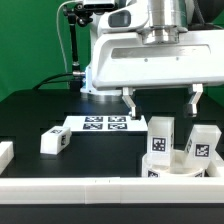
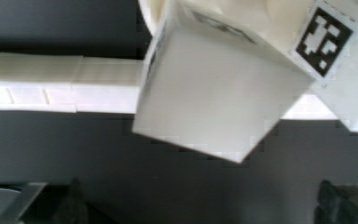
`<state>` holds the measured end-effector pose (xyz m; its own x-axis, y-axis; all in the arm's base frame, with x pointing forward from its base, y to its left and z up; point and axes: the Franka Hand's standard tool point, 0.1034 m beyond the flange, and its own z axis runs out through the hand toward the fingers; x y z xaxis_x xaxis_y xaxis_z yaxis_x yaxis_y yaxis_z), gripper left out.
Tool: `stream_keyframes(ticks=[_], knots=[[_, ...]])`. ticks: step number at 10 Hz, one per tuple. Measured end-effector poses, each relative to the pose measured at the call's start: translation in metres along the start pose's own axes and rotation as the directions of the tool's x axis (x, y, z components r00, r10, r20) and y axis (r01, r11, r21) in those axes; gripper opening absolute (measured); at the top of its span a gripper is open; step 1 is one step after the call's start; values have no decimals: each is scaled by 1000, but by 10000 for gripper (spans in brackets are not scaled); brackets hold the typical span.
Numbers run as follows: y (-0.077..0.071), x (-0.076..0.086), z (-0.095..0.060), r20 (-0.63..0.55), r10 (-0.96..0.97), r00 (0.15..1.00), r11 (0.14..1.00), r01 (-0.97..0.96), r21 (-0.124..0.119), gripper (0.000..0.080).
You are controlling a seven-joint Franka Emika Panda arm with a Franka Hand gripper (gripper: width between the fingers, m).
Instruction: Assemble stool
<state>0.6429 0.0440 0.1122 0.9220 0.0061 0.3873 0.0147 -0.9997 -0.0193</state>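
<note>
3 chunky white stool legs show in the exterior view. The lying leg (image 1: 54, 141) rests on its side on the black bench (image 1: 30, 115), toward the exterior view's left, well apart from the others. The first upright leg (image 1: 160, 135) and the second upright leg (image 1: 201, 144) stand side by side at the seat disc (image 1: 176, 167), toward the exterior view's right; whether they sit in its sockets cannot be told. The marker board (image 1: 105, 123) lies flat farther back, between the lying leg and the seat disc. A long white rail (image 1: 90, 186) runs along the front. The end effector (image 1: 162, 108) hangs above the 2 upright legs, jaws spread wide, gripping nothing.

In the wrist view, 1 tagged white leg (image 2: 208, 95) fills the middle, in front of the long white rail (image 2: 51, 80) and the dark bench. The dark fingertips (image 2: 25, 200) of the end effector (image 2: 190, 200) sit wide apart, touching nothing.
</note>
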Motion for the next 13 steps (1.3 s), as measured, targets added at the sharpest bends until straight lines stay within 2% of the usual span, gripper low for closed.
stream_keyframes(ticks=[1, 2, 6, 7, 8, 11, 13], knots=[[-1, -11, 3, 85, 72, 994, 997, -73, 5, 648], [-4, -15, 3, 186, 116, 976, 993, -120, 6, 648], [-5, -20, 0, 411, 114, 904, 991, -135, 22, 648], [-2, -16, 2, 395, 144, 907, 987, -161, 8, 648], [5, -14, 5, 355, 220, 908, 974, -226, -25, 648], [1, -21, 11, 342, 359, 868, 933, -349, -92, 648], [1, -21, 11, 344, 348, 872, 937, -339, -86, 648]])
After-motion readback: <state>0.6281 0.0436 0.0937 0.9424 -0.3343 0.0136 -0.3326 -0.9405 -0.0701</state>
